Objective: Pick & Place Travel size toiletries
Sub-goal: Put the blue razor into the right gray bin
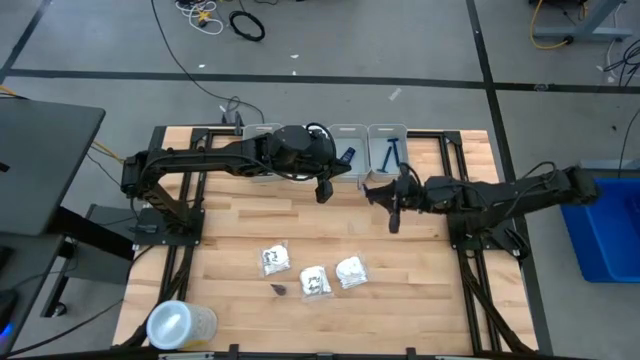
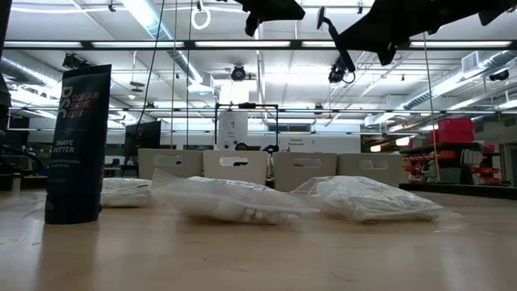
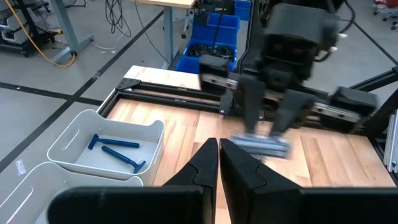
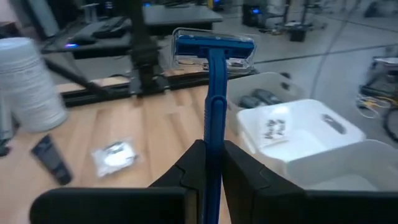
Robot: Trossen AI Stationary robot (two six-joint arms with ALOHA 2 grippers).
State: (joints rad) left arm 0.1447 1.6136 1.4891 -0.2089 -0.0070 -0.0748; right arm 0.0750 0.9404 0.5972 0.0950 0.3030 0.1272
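Low view caught nearest a dark upright tube (image 2: 77, 144) at about 9 o'clock on the wooden table (image 2: 258, 250), lettering facing the lens; behind it three white crinkly packets (image 2: 242, 198) lying flat toward centre and 3 o'clock. Farther back, a row of pale bins (image 2: 234, 166), contents hidden at that height. Arms only dark shapes overhead there, jaws impossible to judge.

High view filled the gap from above: a white capped cylinder (image 1: 178, 325) near the 7 o'clock corner, the same packets (image 1: 314, 281) clustered around 6 o'clock, the dark upright tube (image 1: 280, 290) just beside them. Past centre, left gripper (image 1: 323, 190) hung near 12 o'clock and right gripper (image 1: 393, 215) toward 1 o'clock, well apart from the packets. Beyond both, bins (image 1: 386, 145) along the far edge, blue razors (image 1: 391, 153) lying in the rightmost one.

Right wrist view alone showed the held item plainly: right gripper (image 4: 210, 163) clamped on the handle of a blue razor (image 4: 213, 93), head up and capped in clear plastic, above the table, with a white bin (image 4: 298, 134) holding a packet close by and dark cases in the bin behind.

Left wrist view showed left gripper (image 3: 219, 163) with fingers pressed together on nothing, two razors (image 3: 115, 152) in a white bin (image 3: 149, 134), and, farther off, the other arm with the blurred razor (image 3: 261, 144).
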